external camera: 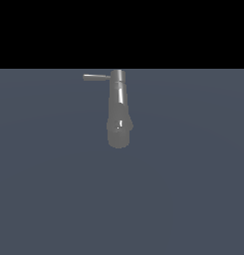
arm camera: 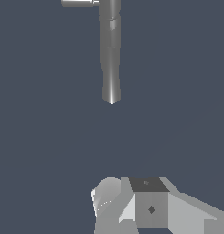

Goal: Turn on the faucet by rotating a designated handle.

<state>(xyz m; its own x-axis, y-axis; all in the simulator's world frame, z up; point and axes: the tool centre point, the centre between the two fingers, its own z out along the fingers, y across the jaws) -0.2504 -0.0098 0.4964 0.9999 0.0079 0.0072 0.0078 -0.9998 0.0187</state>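
Note:
The faucet (external camera: 118,112) is a shiny grey tapered body lying on the dark floor in the exterior view, its rounded wider end toward the camera. From its narrow cap end the handle (external camera: 96,77), a thin rod, sticks out to the exterior view's left. No part of the arm shows in the exterior view. In the wrist view the faucet (arm camera: 109,55) and the handle (arm camera: 79,3) lie well ahead of my gripper (arm camera: 131,203). Only pale grey blocky parts of the gripper show at the frame's edge, clear of the faucet. How the jaws stand is unclear.
A flat dark blue-grey floor (external camera: 193,199) spreads around the faucet. Beyond its far edge there is only black background (external camera: 121,30).

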